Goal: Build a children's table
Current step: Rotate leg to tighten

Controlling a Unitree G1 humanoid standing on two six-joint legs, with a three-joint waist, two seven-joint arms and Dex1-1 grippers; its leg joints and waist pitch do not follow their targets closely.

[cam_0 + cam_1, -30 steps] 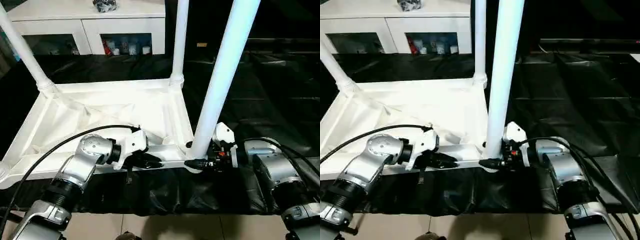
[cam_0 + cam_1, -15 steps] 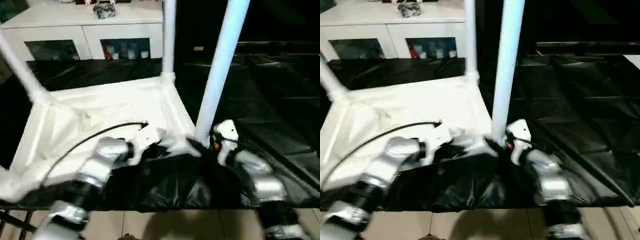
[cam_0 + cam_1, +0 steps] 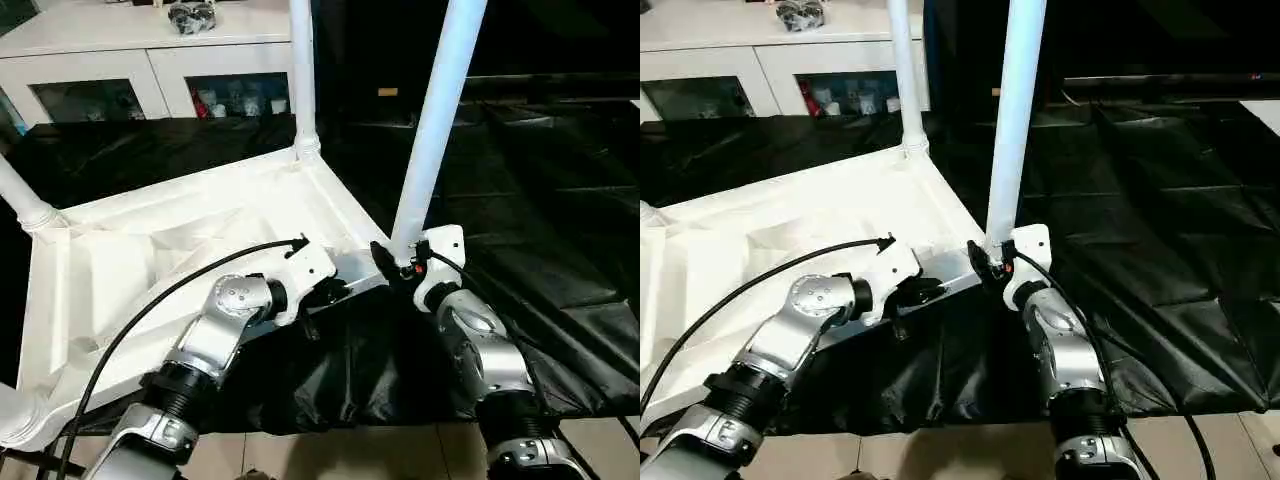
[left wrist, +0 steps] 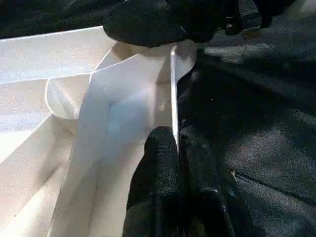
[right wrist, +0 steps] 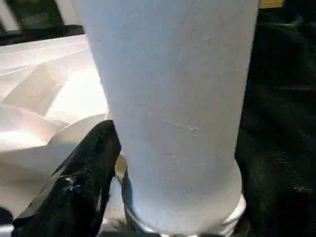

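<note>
From the head view, the white plastic ribbed tabletop [image 3: 180,250] is seen lying upside down on black sheeting [image 3: 560,200], with long white tubular legs standing in its corner sockets. The near leg [image 3: 432,120] is flanked at its base by the right gripper [image 3: 392,262]; whether it's gripped can't be told.

In the left wrist view, the left gripper [image 4: 178,148] is clamped on the tabletop's thin edge.

In the right wrist view, one black finger [image 5: 79,182] sits just beside the leg's base.
</note>
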